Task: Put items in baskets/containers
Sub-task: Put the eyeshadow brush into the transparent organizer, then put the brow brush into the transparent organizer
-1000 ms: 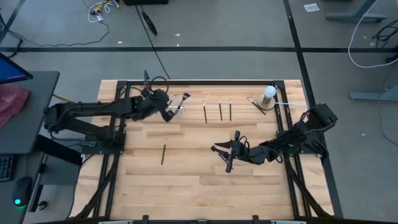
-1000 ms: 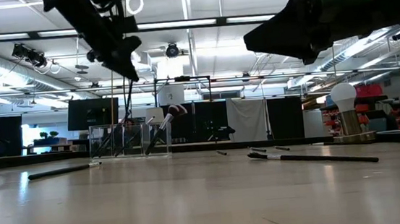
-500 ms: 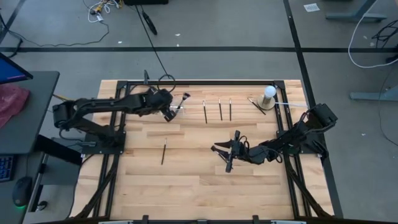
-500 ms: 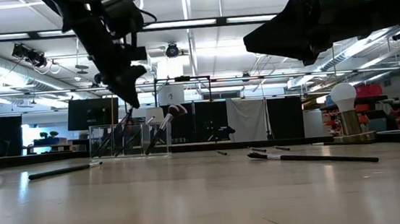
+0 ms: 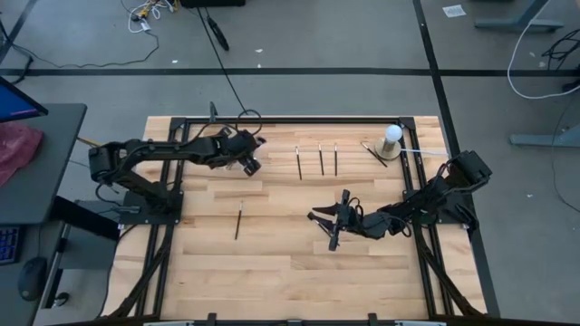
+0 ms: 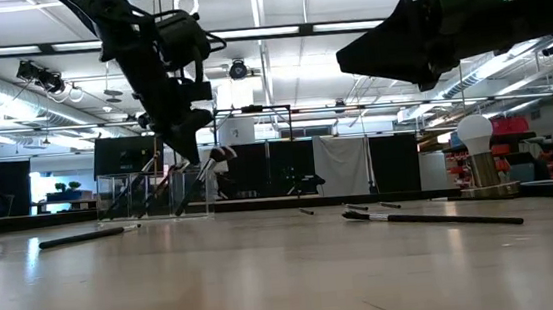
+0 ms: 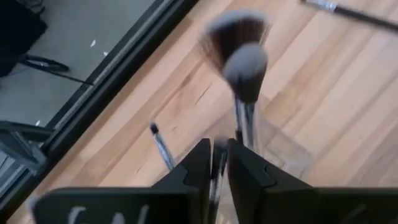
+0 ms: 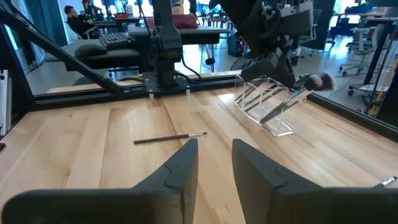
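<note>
High view shows the wooden bench (image 5: pixel 272 263) with both dark arms over it. The left gripper (image 5: pixel 250 159) is at the far left part of the bench, right over the clear plastic holder (image 8: pixel 264 102), which is nearly lost against the wood from above. In the left wrist view its fingers (image 7: pixel 198 163) are pressed close with only a thin gap, and a slim handle seems to run between them; I cannot tell for certain that they pinch it. Beyond them stand two fluffy-headed brushes (image 7: pixel 239 43) and one thin brush (image 7: pixel 160 144) lies on the wood beside the holder. The right wrist view shows the holder tilted, with several brushes leaning in it and two fluffy brush heads (image 8: pixel 314 81) sticking out; their exact number is unclear.

Outside the holder, three brushes (image 5: pixel 320 159) lie side by side in a row on the far middle of the bench, apart from one another. One single brush (image 5: pixel 238 224) lies alone at the left centre, well apart from the row. A long brush (image 5: pixel 421 151) lies at the far right corner beside a white round-topped object (image 5: pixel 391 136).

The right gripper (image 5: pixel 332 226) hovers over the middle of the bench, right of the single brush, its fingers (image 8: pixel 180 171) spread with nothing between them.

In the room beyond, one person (image 8: pixel 78 22) sits far off.
</note>
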